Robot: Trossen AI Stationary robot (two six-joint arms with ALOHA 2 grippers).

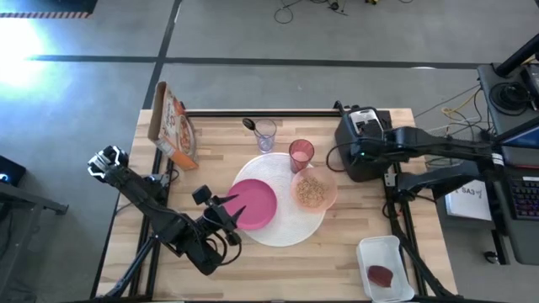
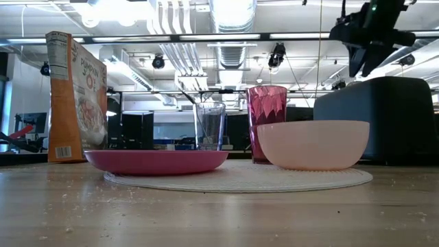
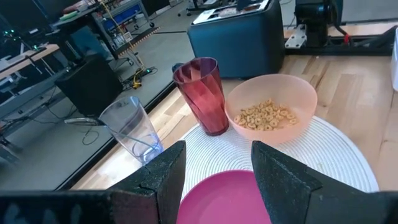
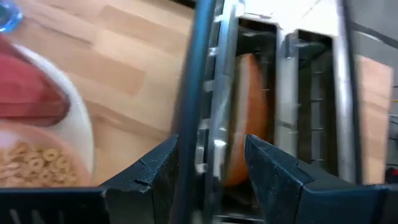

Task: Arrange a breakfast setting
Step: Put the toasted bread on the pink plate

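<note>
left gripper (image 1: pixel 233 204) open by magenta plate (image 1: pixel 257 204); right gripper (image 4: pixel 211 165) open — above toaster (image 1: pixel 358 151)

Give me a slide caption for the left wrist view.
Left claw open over magenta plate, facing cereal-filled peach bowl and pink cup.

A magenta round plastic plate (image 1: pixel 254 204) lies on a white ribbed round mat (image 1: pixel 290 229). The peach round bowl (image 1: pixel 314 192) holds tan cereal rings, beside a translucent pink ridged cup (image 1: pixel 301 155) on the mat.
</note>
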